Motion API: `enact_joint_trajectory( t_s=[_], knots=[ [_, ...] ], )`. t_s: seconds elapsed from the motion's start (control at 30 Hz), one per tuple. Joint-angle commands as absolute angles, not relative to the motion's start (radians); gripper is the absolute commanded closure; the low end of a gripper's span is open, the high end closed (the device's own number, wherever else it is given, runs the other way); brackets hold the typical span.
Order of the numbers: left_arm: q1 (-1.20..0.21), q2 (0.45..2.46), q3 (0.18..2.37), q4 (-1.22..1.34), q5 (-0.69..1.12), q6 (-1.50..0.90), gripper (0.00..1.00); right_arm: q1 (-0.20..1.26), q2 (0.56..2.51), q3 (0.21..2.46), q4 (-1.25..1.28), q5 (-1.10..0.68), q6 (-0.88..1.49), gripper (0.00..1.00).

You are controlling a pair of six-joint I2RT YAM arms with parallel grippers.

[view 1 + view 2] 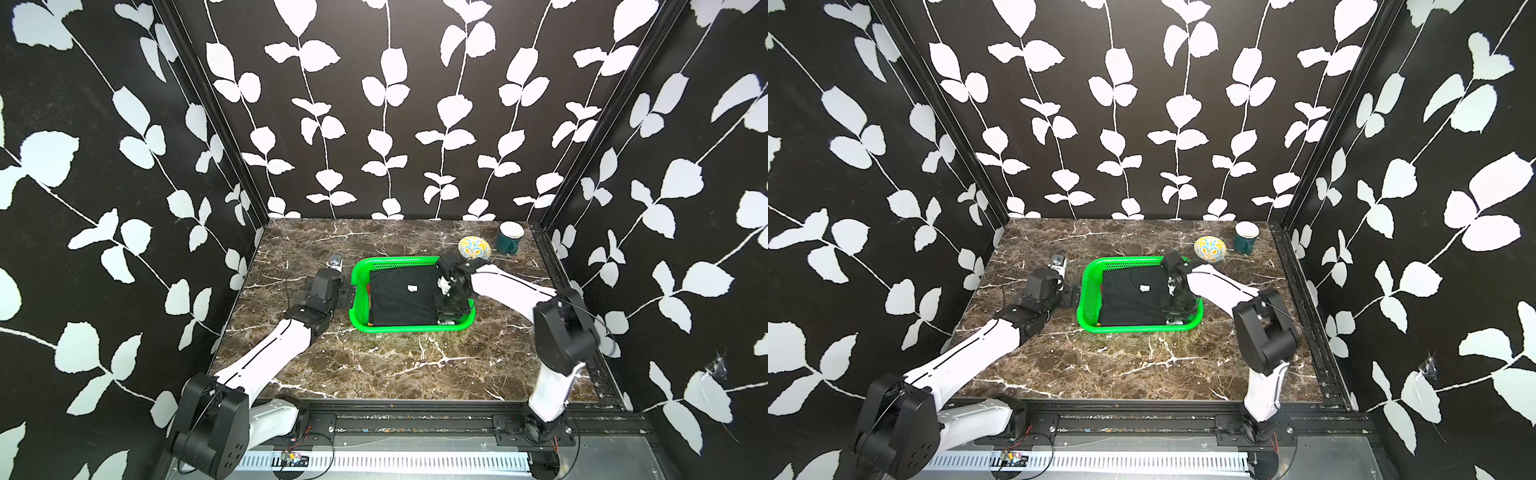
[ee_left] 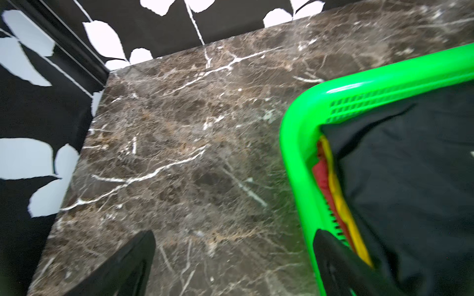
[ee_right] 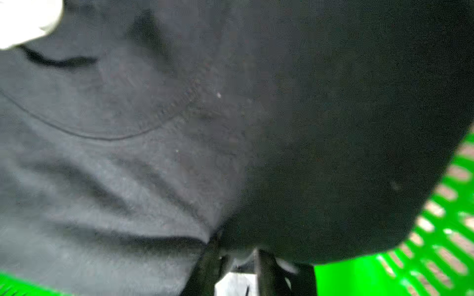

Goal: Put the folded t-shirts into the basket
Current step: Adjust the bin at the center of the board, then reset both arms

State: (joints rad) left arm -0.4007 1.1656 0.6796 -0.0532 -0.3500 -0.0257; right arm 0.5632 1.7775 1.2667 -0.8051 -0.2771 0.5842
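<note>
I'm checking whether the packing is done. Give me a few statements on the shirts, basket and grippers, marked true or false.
1. The black shirt lies on top in the basket. True.
2. Edges of the yellow shirt and the red shirt show beneath it. True.
3. The left gripper clamps the basket's rim. False: it is open at the rim.
4. The mug stands in the basket. False: it stands on the table by the bowl.
</note>
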Motion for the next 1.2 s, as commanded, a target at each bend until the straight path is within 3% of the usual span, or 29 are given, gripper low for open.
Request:
enact_joint_trajectory(
  t_s=[0.0,0.23,0.33,0.5,0.6,0.7,0.8,0.9,1.17],
  knots=[
    [-0.391,1.115,0.645,-0.023,-0.377,0.002,0.01,0.588,1.626,1.198,-0.704,-0.370,0.680,0.56],
    [-0.375,1.091,0.602,0.001,-0.415,0.014,0.01,0.588,1.303,1.225,-0.708,-0.130,0.582,0.26],
    [-0.332,1.095,0.572,0.048,-0.418,0.002,0.01,0.588,1.156,1.153,-0.624,0.094,0.417,0.03],
    [-0.282,1.101,0.519,0.145,-0.445,0.023,0.01,0.588,0.910,0.856,-0.275,0.418,0.176,0.02],
    [-0.277,1.094,0.466,0.253,-0.301,0.204,0.02,0.582,0.793,0.700,-0.107,0.494,0.119,0.01],
    [-0.273,1.098,0.429,0.338,-0.272,0.229,0.02,0.566,0.746,0.598,-0.006,0.522,0.011,0.01],
    [-0.261,1.131,0.411,0.414,-0.253,0.279,0.01,0.500,0.780,0.496,0.089,0.572,-0.036,0.01],
    [-0.238,1.184,0.396,0.522,-0.228,0.257,0.01,0.394,0.842,0.390,0.230,0.510,-0.040,0.01],
    [-0.159,1.405,0.423,0.724,-0.164,0.202,0.01,0.199,1.163,0.259,0.665,0.406,0.013,0.01]
  ],
)
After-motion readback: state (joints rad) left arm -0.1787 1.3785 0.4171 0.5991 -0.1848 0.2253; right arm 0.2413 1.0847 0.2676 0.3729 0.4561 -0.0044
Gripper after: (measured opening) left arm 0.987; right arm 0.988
